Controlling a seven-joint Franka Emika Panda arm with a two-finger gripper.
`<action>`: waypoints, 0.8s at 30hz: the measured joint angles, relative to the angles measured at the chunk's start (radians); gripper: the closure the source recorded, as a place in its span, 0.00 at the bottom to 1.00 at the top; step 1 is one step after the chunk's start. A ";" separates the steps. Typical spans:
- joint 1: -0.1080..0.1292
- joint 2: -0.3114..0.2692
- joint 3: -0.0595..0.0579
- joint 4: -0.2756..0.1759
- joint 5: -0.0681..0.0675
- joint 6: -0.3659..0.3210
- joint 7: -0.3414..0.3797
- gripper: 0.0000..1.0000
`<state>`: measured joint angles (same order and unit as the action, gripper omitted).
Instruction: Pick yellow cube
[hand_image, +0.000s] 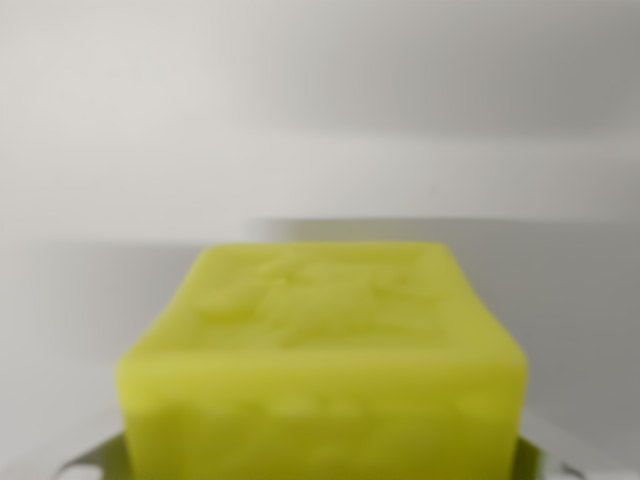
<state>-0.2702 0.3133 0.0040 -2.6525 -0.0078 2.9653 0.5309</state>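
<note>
- The yellow cube (320, 350) fills the bottom centre of my wrist view, very near, probably between my fingers.
- My gripper (320, 462) is mostly hidden; its opening I cannot tell.

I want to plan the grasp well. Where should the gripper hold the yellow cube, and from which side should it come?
Probably grip the cube across its two flat side faces, at the wrist view's left and right, coming from the camera's side. Those faces look roughly parallel, and the lumpy top offers poor contact. Shiny metal bits show at both lower corners, beside the cube; whether they touch it is unclear.
</note>
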 joint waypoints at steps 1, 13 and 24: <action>0.000 -0.006 0.000 -0.001 0.000 -0.004 0.000 1.00; 0.001 -0.075 0.000 -0.016 0.003 -0.059 -0.002 1.00; 0.001 -0.137 0.000 -0.026 0.005 -0.111 -0.004 1.00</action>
<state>-0.2690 0.1762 0.0039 -2.6789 -0.0030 2.8546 0.5274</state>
